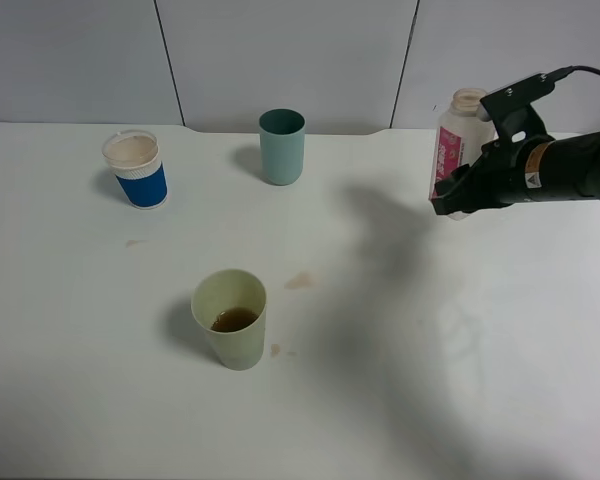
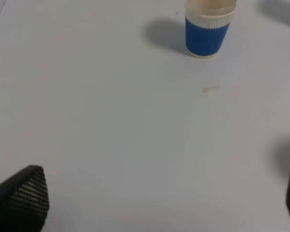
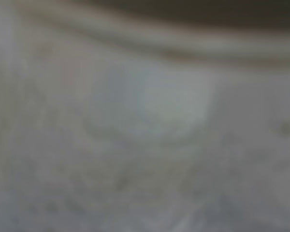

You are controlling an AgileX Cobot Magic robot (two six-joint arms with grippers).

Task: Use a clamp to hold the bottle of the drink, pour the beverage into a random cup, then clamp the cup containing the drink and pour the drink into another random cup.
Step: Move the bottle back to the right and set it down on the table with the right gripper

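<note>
The pale yellow-green tumbler (image 1: 230,318) stands upright near the front of the counter (image 1: 400,400), left of centre, with a shallow pool of brown beverage (image 1: 234,319) at its bottom. Small brown spill marks (image 1: 300,281) lie on the counter just beside it.

The blue-sleeved white cup (image 1: 135,170) stands toward the far left corner; its inside looks pale, and I cannot tell whether it holds any liquid. The teal cup (image 1: 282,146) stands near the far edge at the middle, its contents not visible.

The bottle (image 1: 455,140) is upright near the far right corner, pink label facing left, and looks clear. The right gripper (image 1: 450,197) is clenched on its lower body; its wrist view is a close blur. Whether the bottle's base touches the counter is hidden.

The left gripper (image 2: 157,198) hangs released, fingertips (image 2: 21,193) spread wide over bare counter, well apart from the blue-sleeved cup.
</note>
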